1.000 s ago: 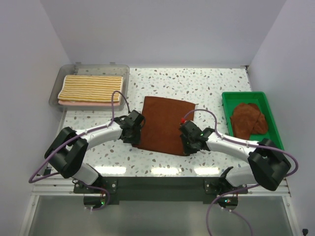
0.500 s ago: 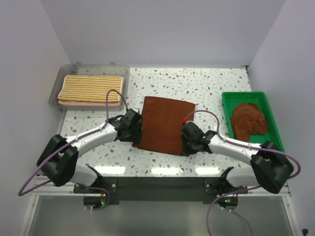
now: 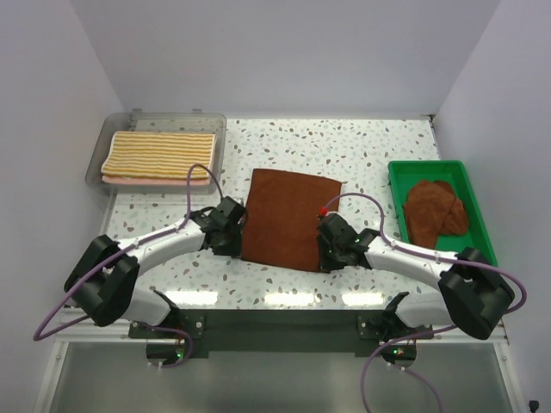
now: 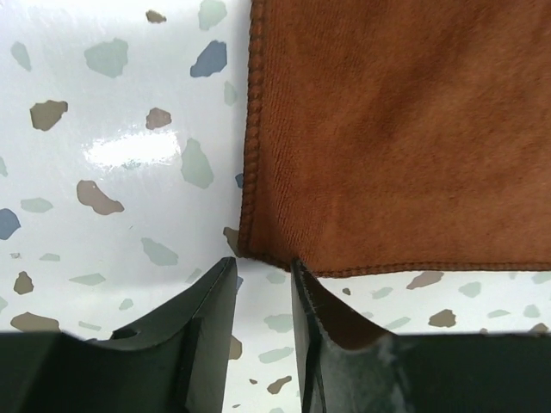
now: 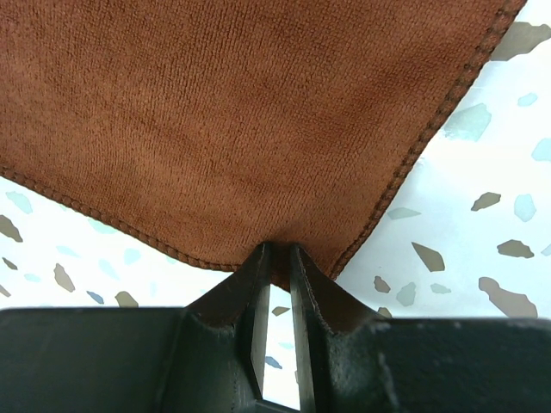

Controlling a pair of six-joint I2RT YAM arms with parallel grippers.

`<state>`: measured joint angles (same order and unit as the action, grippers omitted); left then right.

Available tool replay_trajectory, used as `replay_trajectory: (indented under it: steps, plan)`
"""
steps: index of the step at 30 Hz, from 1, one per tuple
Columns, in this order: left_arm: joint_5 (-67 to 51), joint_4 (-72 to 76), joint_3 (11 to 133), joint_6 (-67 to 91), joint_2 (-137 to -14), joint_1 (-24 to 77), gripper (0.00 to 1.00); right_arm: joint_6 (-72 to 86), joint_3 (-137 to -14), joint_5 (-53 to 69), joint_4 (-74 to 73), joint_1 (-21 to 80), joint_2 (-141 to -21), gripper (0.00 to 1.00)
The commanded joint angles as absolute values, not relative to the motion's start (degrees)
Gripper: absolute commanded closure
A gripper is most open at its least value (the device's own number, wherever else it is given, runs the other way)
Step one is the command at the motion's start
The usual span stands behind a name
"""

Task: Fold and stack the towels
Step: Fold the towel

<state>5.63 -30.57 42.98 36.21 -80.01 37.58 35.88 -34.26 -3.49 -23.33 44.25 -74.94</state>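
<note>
Rust-brown towel point(image 3: 290, 218) lies flat in the middle of the counter point(image 3: 379, 146). Right pincer point(image 5: 277, 251) pinches its 5 o'clock corner; left pincer point(image 4: 261, 268), slightly spread, sits at the 7 o'clock corner.

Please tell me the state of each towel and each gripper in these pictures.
Flat rust-brown towel: spread on the table, unfolded.
Second rust-brown towel: crumpled in the green plastic tray.
Yellow-and-white striped towel: folded, in the clear grey bin.
Salmon-pink towel: folded, under the striped one.
Left gripper: open at the flat towel's corner.
Right gripper: shut on its other near corner.
</note>
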Motion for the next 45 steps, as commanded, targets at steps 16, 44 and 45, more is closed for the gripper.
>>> replay_trajectory:
  steps: [16, 44, 45]
  plan:
    - [7.38, -32.70, 41.66, 38.49, -76.74, 38.06, 0.55, 38.06, -32.08, -5.71, -31.29, 44.38, -76.90, 0.80]
    - [5.90, -37.18, 38.94, 38.49, -82.36, 39.46, 0.68, 39.28, -32.87, -2.04, -41.56, 44.38, -75.59, 0.79]
    - [5.54, -37.53, 38.67, 38.58, -81.83, 39.64, 0.67, 39.29, -32.96, -1.59, -42.44, 44.30, -75.15, 0.79]
